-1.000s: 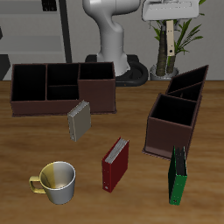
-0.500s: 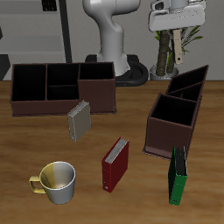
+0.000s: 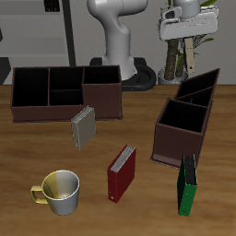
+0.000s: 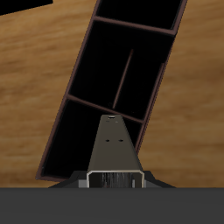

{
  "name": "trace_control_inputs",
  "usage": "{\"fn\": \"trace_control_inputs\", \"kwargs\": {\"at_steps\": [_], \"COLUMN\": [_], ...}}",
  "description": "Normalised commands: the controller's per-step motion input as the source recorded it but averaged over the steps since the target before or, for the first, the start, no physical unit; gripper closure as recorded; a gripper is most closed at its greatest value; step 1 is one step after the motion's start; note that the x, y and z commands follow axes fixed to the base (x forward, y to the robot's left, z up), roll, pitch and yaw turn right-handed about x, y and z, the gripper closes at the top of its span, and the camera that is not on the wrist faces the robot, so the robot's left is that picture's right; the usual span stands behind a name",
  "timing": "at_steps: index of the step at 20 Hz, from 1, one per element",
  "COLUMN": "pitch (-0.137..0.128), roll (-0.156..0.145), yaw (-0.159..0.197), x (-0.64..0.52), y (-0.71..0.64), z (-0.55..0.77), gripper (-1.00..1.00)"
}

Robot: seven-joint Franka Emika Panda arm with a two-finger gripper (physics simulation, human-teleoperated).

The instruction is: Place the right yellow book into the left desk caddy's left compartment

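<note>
My gripper (image 3: 188,39) is high above the back of the table, shut on a tan-grey yellow book (image 3: 188,53) that hangs down from the fingers. The left desk caddy (image 3: 175,138), a dark maroon open-top box with dividers, stands below it and nearer the table's front edge. The wrist view looks down past the held book (image 4: 114,147) into the black compartments of the caddy (image 4: 158,87). A second tan-grey book (image 3: 83,125) stands tilted in front of the other caddy.
The other maroon caddy (image 3: 101,97) stands at the back. A red book (image 3: 122,172) and a green book (image 3: 188,184) stand near the front edge. A white and yellow mug (image 3: 61,192) sits at the front. A potted plant (image 3: 173,64) stands behind the gripper.
The gripper with the book has come lower and moved a little towards the left desk caddy. Nothing on the table has moved.
</note>
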Motion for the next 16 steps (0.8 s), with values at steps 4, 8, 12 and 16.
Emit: {"fn": "trace_control_inputs", "kwargs": {"at_steps": [4, 8, 12, 16], "pitch": [0.049, 0.029, 0.028, 0.022], "roll": [0.04, 0.032, 0.033, 0.035], "yaw": [0.003, 0.008, 0.005, 0.014], "x": [0.08, 0.03, 0.06, 0.12], "y": [0.2, 0.17, 0.19, 0.14], "z": [-0.21, -0.1, -0.11, -0.08], "gripper": [1.0, 1.0, 1.0, 1.0]}}
